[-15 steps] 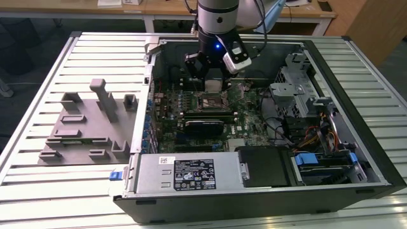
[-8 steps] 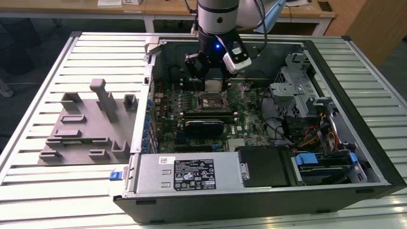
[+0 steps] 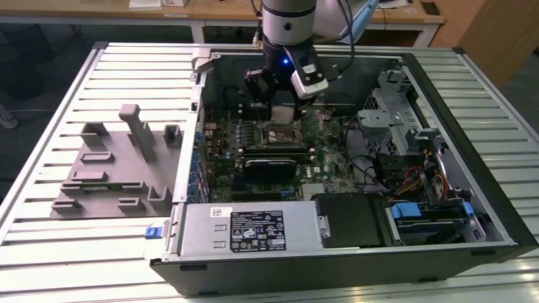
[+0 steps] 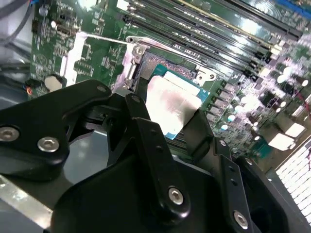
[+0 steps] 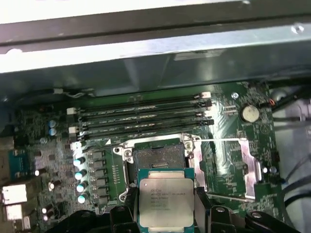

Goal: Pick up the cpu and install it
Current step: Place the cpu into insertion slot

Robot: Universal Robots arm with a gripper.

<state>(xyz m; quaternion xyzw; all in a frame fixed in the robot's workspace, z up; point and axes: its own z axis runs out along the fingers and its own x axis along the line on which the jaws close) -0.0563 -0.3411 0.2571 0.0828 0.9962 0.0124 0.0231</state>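
My gripper point(image 5: 166, 216) is clamped on the cpu point(image 5: 166, 201), with fingers point(image 5: 202, 205) bearing on two opposite edges and the metal plate facing up. The cpu hangs just over the open socket point(image 5: 158, 156) on the green motherboard point(image 5: 58, 141), inside the computer case point(image 3: 471, 126), not yet seated.

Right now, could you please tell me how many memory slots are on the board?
8 slots, parallel: four between the socket and the case wall, and four on the socket's other side.

Gripper point(image 5: 165, 209) tight on cpu point(image 5: 165, 200)
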